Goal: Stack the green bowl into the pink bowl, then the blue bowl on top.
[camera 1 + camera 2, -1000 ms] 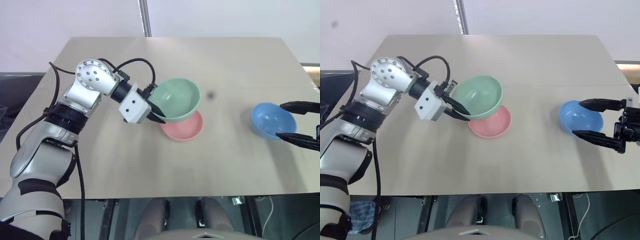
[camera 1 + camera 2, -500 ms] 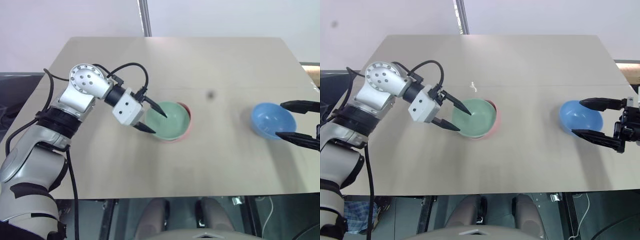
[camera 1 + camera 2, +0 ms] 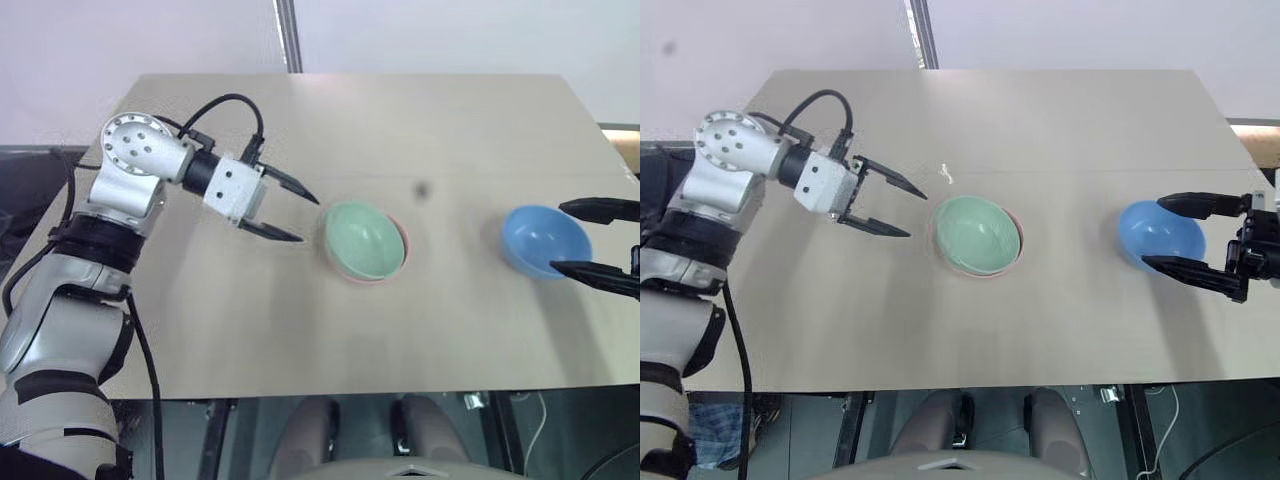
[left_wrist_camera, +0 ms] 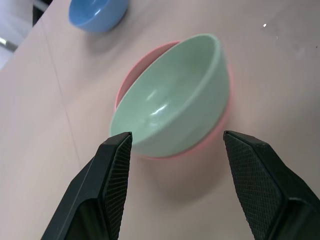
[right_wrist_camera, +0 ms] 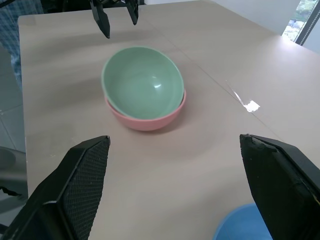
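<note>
The robot's left gripper (image 3: 290,209) hangs with its two black fingers spread wide and empty over the light wooden table (image 3: 300,330), just clear of the small round mint-green plastic bowl (image 3: 366,239) and toward the table's left edge. A second ago those fingers were clamped on the green bowl's rim, holding it tilted above the small round salmon-pink plastic bowl (image 3: 397,268); now the green bowl sits nested inside the pink one, slightly askew, with a crescent of pink rim showing around it, and the gripper has let go and drawn back leftward. The pair rests near the middle of the table. Near the right edge, the right gripper (image 3: 1196,233) has not moved: its fingers stand wide apart above the table at the right side of the small round sky-blue plastic bowl (image 3: 1158,233), which sits on the table, unlifted.
</note>
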`<state>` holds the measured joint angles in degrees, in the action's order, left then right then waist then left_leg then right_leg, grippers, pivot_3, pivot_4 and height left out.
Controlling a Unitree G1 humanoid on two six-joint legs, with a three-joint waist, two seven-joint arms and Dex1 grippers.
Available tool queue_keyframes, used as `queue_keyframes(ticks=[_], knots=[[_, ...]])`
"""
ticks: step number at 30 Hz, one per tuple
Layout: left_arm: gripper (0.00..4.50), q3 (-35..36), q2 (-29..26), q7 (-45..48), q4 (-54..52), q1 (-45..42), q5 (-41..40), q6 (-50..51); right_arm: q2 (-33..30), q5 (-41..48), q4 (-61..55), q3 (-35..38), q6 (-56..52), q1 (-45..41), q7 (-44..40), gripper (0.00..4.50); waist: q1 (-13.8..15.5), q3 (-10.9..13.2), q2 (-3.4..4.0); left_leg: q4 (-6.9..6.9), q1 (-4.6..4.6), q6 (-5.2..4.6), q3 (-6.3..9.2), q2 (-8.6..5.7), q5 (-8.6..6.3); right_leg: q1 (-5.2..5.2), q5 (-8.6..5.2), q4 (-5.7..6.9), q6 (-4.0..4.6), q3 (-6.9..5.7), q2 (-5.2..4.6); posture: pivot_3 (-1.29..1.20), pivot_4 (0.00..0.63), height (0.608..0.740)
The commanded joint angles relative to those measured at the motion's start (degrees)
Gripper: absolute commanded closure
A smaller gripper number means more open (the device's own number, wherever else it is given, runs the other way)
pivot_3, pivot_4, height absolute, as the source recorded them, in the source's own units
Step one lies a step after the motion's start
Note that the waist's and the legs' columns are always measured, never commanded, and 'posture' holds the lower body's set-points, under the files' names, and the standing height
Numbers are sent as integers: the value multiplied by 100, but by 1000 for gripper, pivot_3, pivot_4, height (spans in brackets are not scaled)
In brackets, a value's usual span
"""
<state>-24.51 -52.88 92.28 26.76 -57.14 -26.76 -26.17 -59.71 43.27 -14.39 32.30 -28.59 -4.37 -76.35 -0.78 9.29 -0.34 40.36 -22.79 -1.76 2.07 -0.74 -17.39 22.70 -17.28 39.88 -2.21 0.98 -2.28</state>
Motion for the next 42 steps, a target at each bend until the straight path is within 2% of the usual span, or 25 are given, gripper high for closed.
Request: queue_keyframes(ticks=[1,6,13,18,20,24,29,42], knots=[[1419,891,-417,-65,-1051,261,-1218,2025,-64,70,-71,132,58,-46,-16,0,-5,1,0,1,0,0,1,1,0,0,0,1,0,1,-2,0,150,740],[1419,2378,-822,-1049,-1865,1030,-2672,4627,-58,82,-151,292,6,151,-14,0,-9,2,-2,0,-3,0,10,5,0,0,-1,-1,-1,7,-28,0,150,740],[1419,3998,-1090,-1129,-2004,3034,-2928,5697,-141,-46,-35,388,43,367,-66,0,-6,2,1,-3,13,-4,2,4,-2,-4,-1,7,-1,9,-28,0,150,740],[1419,4834,-995,-982,-2353,4230,-2724,5747,-220,-339,203,227,207,399,-125,0,20,2,0,-4,6,-9,7,3,-5,-4,-1,-2,0,9,-38,0,150,740],[1419,4933,-981,-926,-2428,4531,-2529,5672,-245,-477,290,135,287,388,-137,0,31,2,0,-5,6,-9,6,1,-5,-5,-1,-3,0,9,-42,0,150,740],[1419,4694,-1194,-388,-2267,5405,-1312,4567,-321,-792,511,-97,505,339,-159,0,8,3,3,-11,9,-8,4,1,-5,-4,-1,-2,0,13,-43,0,150,740],[1419,4607,-1183,-328,-1982,5219,-846,4131,-328,-864,620,-162,578,239,-189,0,37,4,5,-16,10,-23,7,1,-14,-3,-1,-1,1,7,-47,0,150,740],[1419,4523,-1014,9,-1691,4708,-788,3901,-490,-1314,462,-407,550,315,-17,0,7,4,6,-16,8,-24,5,1,-15,-2,-1,-3,1,9,-45,0,150,740]])
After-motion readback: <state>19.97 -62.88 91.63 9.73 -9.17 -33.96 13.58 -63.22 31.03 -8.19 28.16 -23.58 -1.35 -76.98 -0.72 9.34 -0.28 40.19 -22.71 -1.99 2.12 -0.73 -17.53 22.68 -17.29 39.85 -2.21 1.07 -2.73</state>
